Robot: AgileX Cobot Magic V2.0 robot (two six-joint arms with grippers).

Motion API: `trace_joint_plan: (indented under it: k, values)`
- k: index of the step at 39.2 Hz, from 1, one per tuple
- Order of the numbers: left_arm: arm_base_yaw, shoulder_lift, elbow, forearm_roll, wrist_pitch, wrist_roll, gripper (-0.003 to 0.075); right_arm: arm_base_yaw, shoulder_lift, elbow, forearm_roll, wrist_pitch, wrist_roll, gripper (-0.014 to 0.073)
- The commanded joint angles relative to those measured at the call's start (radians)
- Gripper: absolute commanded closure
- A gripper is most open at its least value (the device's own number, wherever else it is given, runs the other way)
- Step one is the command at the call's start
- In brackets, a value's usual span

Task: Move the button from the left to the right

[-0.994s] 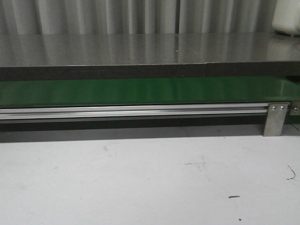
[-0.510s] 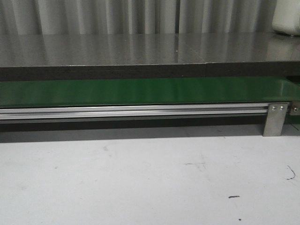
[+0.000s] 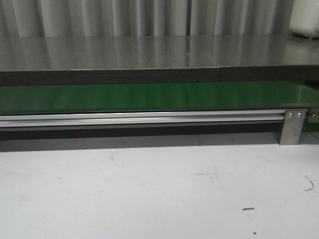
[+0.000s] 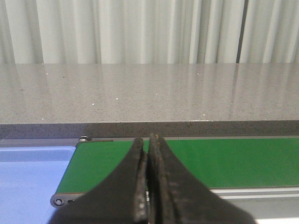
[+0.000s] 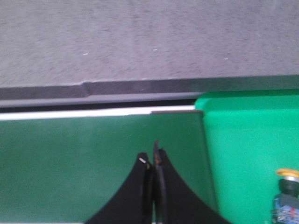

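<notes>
Front cam: no arms or grippers in view, just the green belt [image 3: 149, 97] running L to R across the frame w/ an aluminium rail [image 3: 139, 118] along its near edge and a metal bracket [image 3: 292, 127] at the R end. Behind the belt sits a grey speckled countertop [image 3: 149, 52], backed by pale curtains [image 3: 124, 17]; a whitish object [image 3: 305, 17] shows at the far R corner of the counter, cut off by the frame. Near side is a white table surface [image 3: 149, 194] w/ a few dark scuffs. Left wrist cam: left gripper [image 4: 148, 154] has its fingers pressed together, nothing between them — it hangs over the belt near the belt's end, beside a blue bin [image 4: 32, 179] that sits just past that end. Right wrist cam: right gripper [image 5: 154, 161] also clenched tight w/ nothing held, over the darker belt surface next to a bright green tray [image 5: 252, 149] that butts up against the belt's end. The button [image 5: 286, 186] — orange-yellow cap on a dark body — lies in that bright green tray at the frame edge, partly cut off, apart from the right gripper's fingertips. Button isn't visible in the front or left wrist views.
</notes>
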Motion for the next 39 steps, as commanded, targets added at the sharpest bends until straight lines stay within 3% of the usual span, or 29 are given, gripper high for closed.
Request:
trace_joint_plan:
  k: [1,15,26,39]
  values:
    - [-0.002,0.011,-0.028,-0.013,-0.078,-0.002,0.0741,0.047,-0.131,0.100,0.000,-0.153,-0.029,0.0661]
    - [-0.002,0.011,-0.028,-0.013,-0.078,-0.002,0.0741,0.196,-0.586,0.501,0.000,-0.292,-0.029,0.0661]
    - [-0.002,0.011,-0.028,-0.013,-0.078,-0.002,0.0741,0.202,-0.968,0.714,0.000,-0.287,-0.029,0.0661]
    - [-0.002,0.011,-0.028,-0.013,-0.078,-0.002,0.0741,0.202,-1.083,0.769,0.000,-0.292,-0.029,0.0661]
